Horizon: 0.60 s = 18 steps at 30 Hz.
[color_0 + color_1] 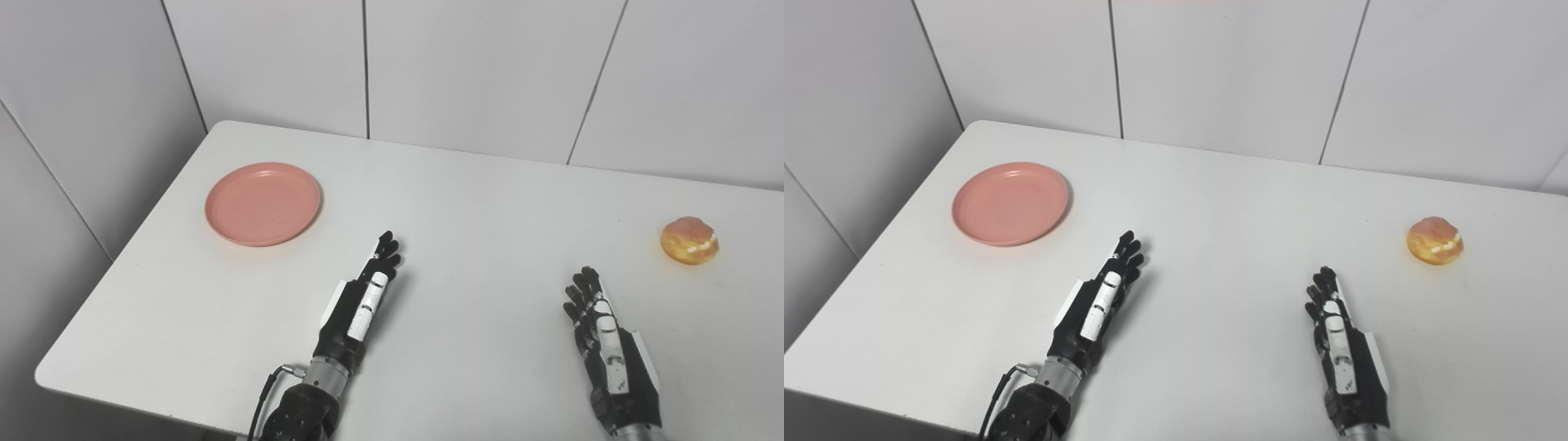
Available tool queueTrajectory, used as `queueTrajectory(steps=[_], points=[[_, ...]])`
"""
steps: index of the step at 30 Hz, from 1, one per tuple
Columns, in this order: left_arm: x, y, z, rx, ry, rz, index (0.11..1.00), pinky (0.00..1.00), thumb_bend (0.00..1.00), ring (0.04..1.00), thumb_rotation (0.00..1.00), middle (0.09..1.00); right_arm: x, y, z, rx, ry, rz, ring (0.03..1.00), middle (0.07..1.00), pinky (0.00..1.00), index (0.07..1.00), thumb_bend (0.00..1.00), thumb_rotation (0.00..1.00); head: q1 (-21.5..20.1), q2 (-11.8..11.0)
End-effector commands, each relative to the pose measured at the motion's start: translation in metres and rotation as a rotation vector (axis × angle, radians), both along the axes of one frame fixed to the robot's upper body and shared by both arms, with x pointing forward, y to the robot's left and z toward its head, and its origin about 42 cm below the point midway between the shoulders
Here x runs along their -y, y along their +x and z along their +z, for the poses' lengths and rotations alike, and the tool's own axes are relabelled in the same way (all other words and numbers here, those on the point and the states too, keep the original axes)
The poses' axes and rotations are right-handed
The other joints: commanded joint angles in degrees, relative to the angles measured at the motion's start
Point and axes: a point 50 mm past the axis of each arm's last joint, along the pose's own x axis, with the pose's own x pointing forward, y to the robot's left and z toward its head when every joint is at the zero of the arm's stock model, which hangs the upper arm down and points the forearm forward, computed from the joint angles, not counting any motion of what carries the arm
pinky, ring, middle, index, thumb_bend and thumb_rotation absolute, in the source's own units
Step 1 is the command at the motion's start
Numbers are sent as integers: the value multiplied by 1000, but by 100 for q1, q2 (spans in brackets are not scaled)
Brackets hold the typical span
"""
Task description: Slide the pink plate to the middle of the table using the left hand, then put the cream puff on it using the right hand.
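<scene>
A round pink plate (263, 203) lies empty on the white table (465, 202) at the far left. A golden cream puff (689, 240) with white filling sits at the far right. My left hand (361, 294) rests on edge near the table's front middle, fingers straight, empty, right of and nearer than the plate. My right hand (597, 324) rests near the front right, fingers straight, empty, left of and nearer than the cream puff. The plate (1010, 203), the cream puff (1434, 241) and both hands (1102, 288) (1335, 324) also show in the right eye view.
Grey panelled walls stand behind the table and to its left. The table's left edge (116, 257) runs close to the plate, and its front edge is near my wrists.
</scene>
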Motion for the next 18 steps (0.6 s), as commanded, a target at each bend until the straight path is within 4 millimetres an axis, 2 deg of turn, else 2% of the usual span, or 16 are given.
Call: queueTrajectory(steps=[1, 5, 9, 18], points=[[11, -11, -39, -155, 17, -3, 990, 966, 432, 969, 1000, 987, 10, -6, -27, -76, -8, -12, 1000, 1000, 1000, 1000, 236, 1000, 0, 1], [19, -8, -45, -164, 29, -4, 988, 957, 429, 968, 1000, 986, 14, -4, -31, -78, -12, -17, 1000, 1000, 1000, 1000, 212, 1000, 334, -279], [26, -5, -49, -167, 35, -4, 984, 955, 448, 965, 1000, 982, 17, 0, -33, -90, 0, -13, 1000, 1000, 1000, 1000, 183, 1000, 541, -393], [35, -4, -51, -178, 34, 5, 986, 968, 451, 968, 1000, 982, 21, -1, -33, -96, -2, -18, 1000, 1000, 1000, 1000, 132, 1000, 666, -448]])
